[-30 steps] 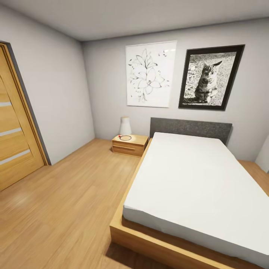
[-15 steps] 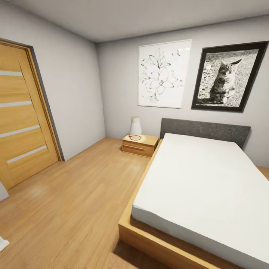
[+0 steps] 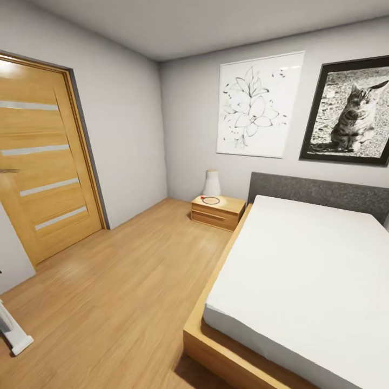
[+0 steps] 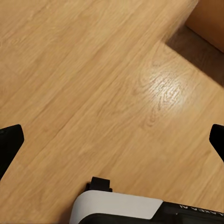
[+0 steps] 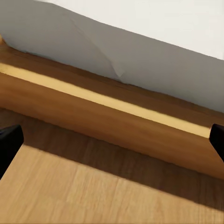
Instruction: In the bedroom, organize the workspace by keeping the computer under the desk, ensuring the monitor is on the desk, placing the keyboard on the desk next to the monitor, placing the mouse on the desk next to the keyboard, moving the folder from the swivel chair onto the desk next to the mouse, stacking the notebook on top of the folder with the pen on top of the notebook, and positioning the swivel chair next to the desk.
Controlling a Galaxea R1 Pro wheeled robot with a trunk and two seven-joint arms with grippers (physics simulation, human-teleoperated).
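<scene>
While no task thing shows, both jaws wide apart, empty: left over wooden floor [image 4: 93, 84], right facing bed frame [image 5: 112, 126].

The left tool [image 4: 112, 140] hangs over a light wooden floor [image 4: 93, 84], its planks running on a slant. Its two dark fingertips [image 4: 9, 144] show at the picture's opposite sides, spread wide with nothing but bare floor between them. A soft gleam of light lies on the boards. In one corner stands a piece of wooden furniture [image 4: 207, 21], which casts a dark shadow [image 4: 196, 51] on the floor beside it. The tool's white and black body [image 4: 116, 207] shows nearest the camera.
</scene>
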